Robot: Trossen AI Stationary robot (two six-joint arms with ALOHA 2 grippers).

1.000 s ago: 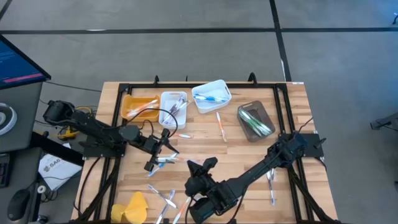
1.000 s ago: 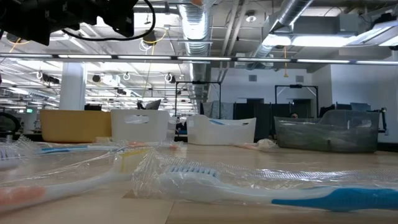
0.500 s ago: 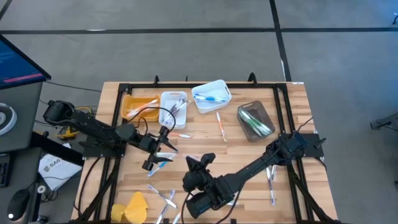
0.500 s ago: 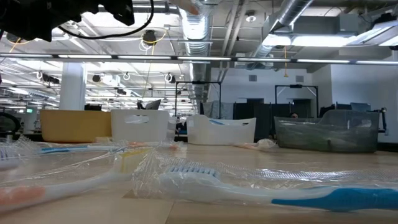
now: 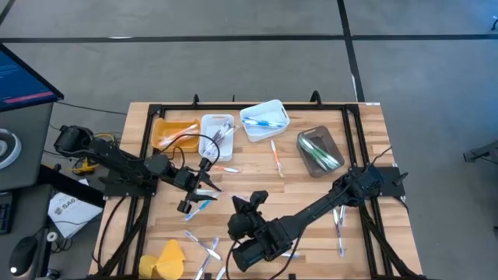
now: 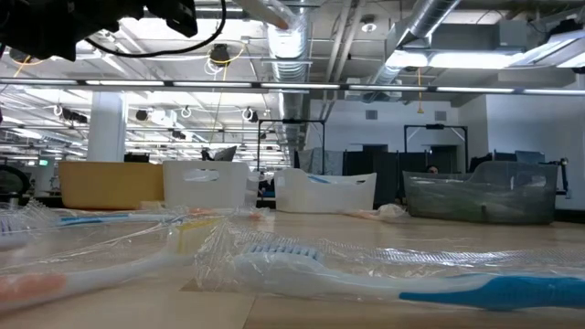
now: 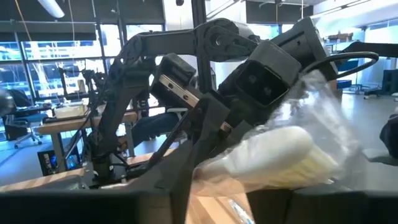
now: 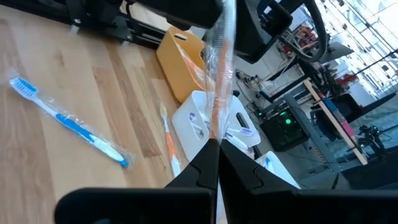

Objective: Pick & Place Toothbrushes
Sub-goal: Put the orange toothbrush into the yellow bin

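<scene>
Right hand holding wrapped brush mid-desk, left hand closing on it

Left hand closing on the same wrapped toothbrush; right hand pressed together on an orange wrapped toothbrush. Loose toothbrushes on desk, some in bins.

High view: even, fairly bright overhead light; table wood reads clean w/ only soft, short shadows under the arms; grey floor flat, no glare; slight softness overall; Low view: strong backlight from ceiling strip lights above the far bins; those lamps blow out white; near toothbrush in front of the bins is big and soft, its wrapper catching pale sheen; Left wrist view: windows behind the arms very bright, arms go dark vs them; wrapped brush head close up, blurred, w/ glare on plastic; Right wrist view: wood warm, well lit; blue toothbrush on it sharp; wrapper above it streaky w/ highlights.
</scene>
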